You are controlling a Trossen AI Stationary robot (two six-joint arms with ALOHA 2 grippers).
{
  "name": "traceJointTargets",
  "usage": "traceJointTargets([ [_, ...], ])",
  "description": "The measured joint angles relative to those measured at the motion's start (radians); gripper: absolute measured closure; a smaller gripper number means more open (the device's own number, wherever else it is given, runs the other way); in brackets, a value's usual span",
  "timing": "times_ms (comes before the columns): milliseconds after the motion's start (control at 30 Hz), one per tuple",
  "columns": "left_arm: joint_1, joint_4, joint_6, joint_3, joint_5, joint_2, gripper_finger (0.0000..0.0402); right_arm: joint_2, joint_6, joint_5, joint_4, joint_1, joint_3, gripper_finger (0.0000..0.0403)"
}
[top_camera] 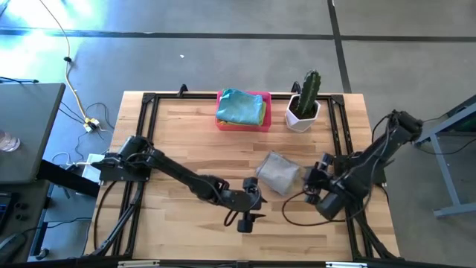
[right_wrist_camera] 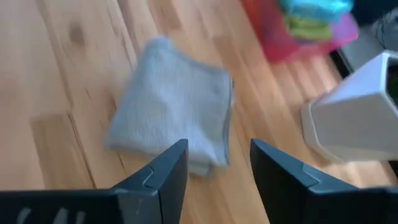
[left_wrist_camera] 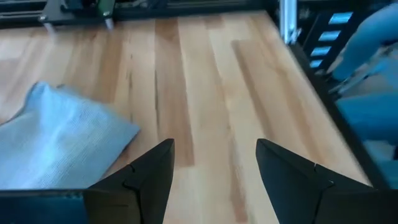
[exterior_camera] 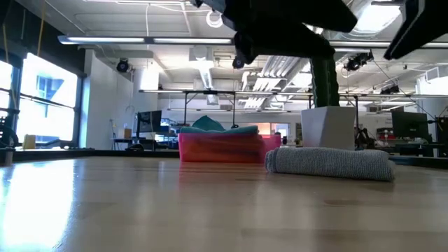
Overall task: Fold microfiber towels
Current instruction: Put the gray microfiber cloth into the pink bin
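On the bench (top_camera: 186,141) I am seeing the grey towel (top_camera: 278,173) lying folded between my 2 released, empty tools, left tool (top_camera: 247,217) and right tool (top_camera: 312,181), folded towels (top_camera: 239,107) stacking in the pink tray (top_camera: 262,124).

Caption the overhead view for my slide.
Folded grey microfiber towel lies between both open grippers; pink plastic tray holds folded towels.

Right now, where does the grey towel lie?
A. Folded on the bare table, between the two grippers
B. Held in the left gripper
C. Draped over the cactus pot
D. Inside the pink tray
A: the grey towel lies folded on the wood, with the left gripper and the right gripper both open and apart from it.
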Motion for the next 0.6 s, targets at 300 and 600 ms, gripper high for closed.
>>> traceJointTargets([
  [300, 0.011, 0.089, -0.029, 0.001, 0.038, 0.002, 0.0186, -0.274, -0.063, 0.141, 0.380, 0.089, -0.252, 0.0238],
  [600, 0.024, 0.116, -0.029, 0.001, 0.025, 0.002, 0.0186, -0.590, -0.337, 0.088, 0.989, 0.064, -0.643, 0.0238],
])
